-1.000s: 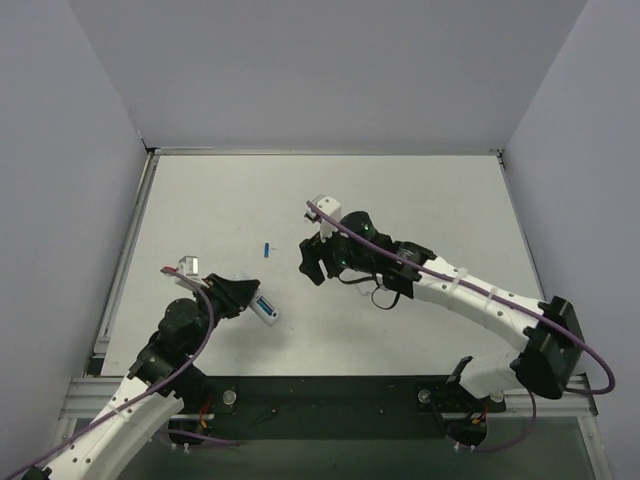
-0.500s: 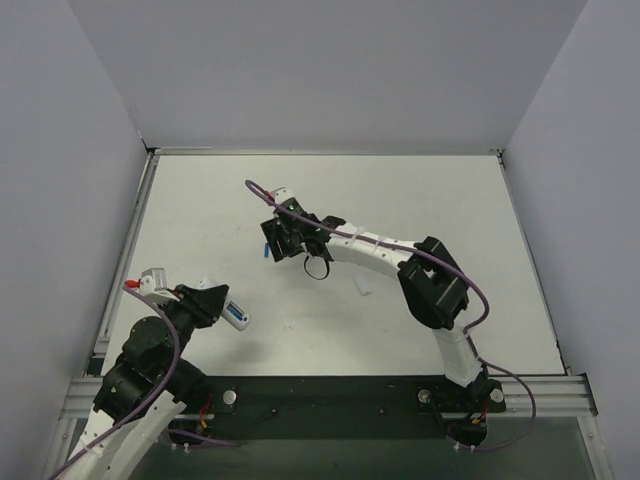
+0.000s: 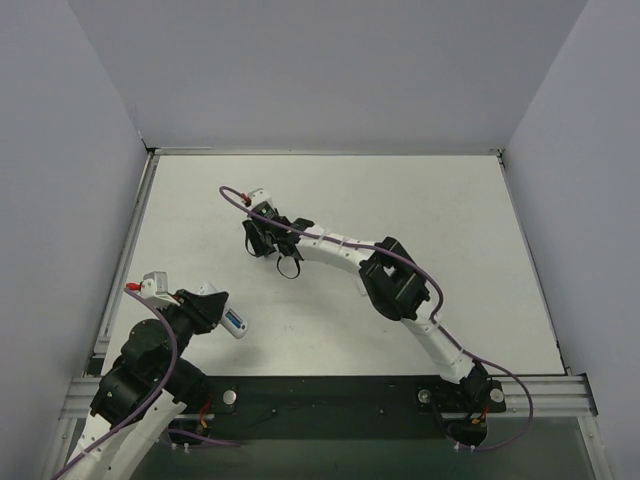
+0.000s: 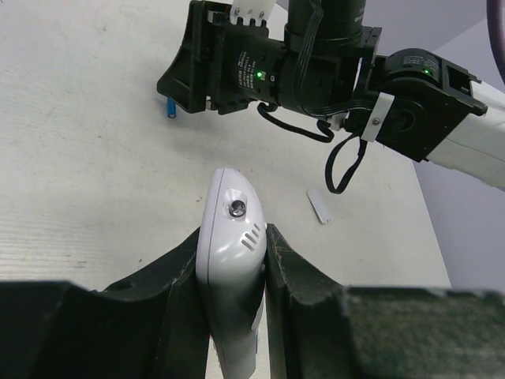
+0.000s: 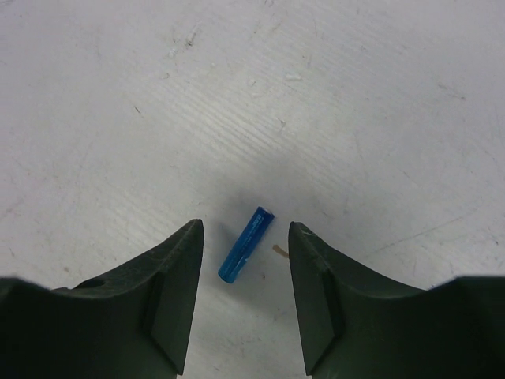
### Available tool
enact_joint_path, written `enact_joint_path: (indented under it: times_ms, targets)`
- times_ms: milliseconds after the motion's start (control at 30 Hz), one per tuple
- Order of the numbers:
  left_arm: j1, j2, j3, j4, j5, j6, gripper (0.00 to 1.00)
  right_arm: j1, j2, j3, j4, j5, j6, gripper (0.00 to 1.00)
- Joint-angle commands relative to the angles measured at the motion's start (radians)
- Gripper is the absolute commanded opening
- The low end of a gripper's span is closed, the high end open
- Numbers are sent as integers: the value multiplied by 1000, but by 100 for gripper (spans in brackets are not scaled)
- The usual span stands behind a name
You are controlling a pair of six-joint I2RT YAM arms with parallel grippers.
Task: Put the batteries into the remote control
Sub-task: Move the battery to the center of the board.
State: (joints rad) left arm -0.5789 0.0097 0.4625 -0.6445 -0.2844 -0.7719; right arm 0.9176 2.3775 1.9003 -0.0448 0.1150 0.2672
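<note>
My left gripper (image 4: 231, 231) is shut on the white remote control (image 4: 234, 260) and holds it on its edge above the table; it also shows in the top view (image 3: 233, 323), with a blue patch on its upper face. One blue battery (image 5: 245, 245) lies flat on the table between the fingers of my right gripper (image 5: 245, 227), which is open, straddles it and does not touch it. In the left wrist view this battery (image 4: 170, 106) lies just under the right gripper (image 4: 175, 85). In the top view the right gripper (image 3: 256, 240) covers it. No second loose battery shows.
A small white strip (image 4: 319, 207), like a battery cover, lies flat on the table right of the remote. The right arm (image 3: 390, 285) stretches across the middle of the table. Grey walls close off the table (image 3: 450, 210) at the back and sides.
My right gripper has swung left across the table and now hangs open over the blue battery. My left gripper has drawn back to the left, still holding the remote.
</note>
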Motion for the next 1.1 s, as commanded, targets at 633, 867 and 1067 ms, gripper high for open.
enact_joint_path:
  times_ms: [633, 867, 1067]
  targets:
    - [4, -65, -33, 101, 113, -38, 0, 32, -255, -400, -53, 49, -37, 0]
    - [4, -47, -125, 232, 197, -84, 0, 27, -481, -656, -233, -106, -42, 0]
    - [5, -13, -174, 345, 248, -110, 0, 30, -606, -825, -348, -153, -3, 0]
